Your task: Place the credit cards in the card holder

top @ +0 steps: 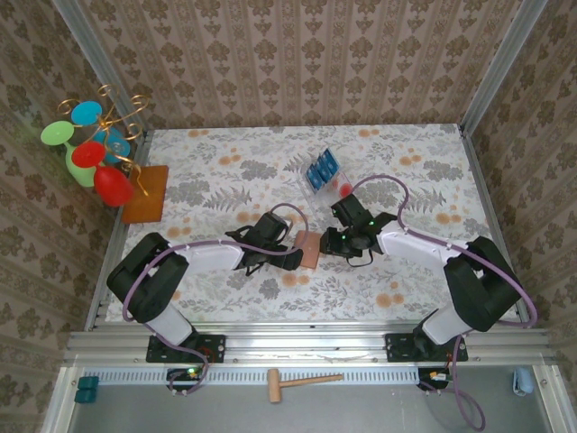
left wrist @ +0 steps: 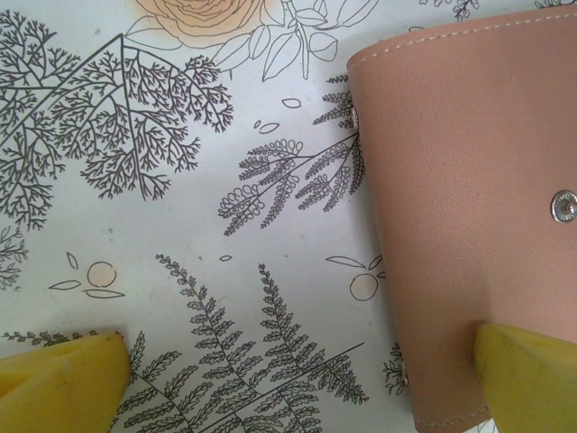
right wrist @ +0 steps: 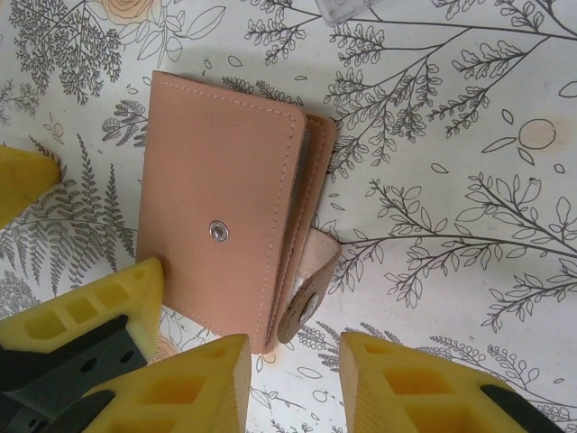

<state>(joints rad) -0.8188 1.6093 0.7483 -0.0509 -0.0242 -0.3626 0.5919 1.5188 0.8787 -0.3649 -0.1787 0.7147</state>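
Note:
The tan card holder (top: pixel 308 249) lies closed on the floral table between the two grippers, with its snap flap (right wrist: pixel 311 290) unfastened and sticking out. My left gripper (left wrist: pixel 302 365) is wide open; one yellow finger (left wrist: pixel 527 372) sits over the holder's (left wrist: pixel 469 198) edge and the other on bare cloth. My right gripper (right wrist: pixel 293 365) is closing just short of the holder's (right wrist: pixel 225 216) flap end, nothing between its fingers. The blue credit cards (top: pixel 323 168) lie in a clear tray farther back.
The clear tray (top: pixel 338 188) has a red dot. An orange-brown mat (top: pixel 146 192) and coloured glasses on a gold stand (top: pixel 95 153) are at the far left. A wooden mallet (top: pixel 302 383) lies in front of the arm bases. Metal rails frame the table.

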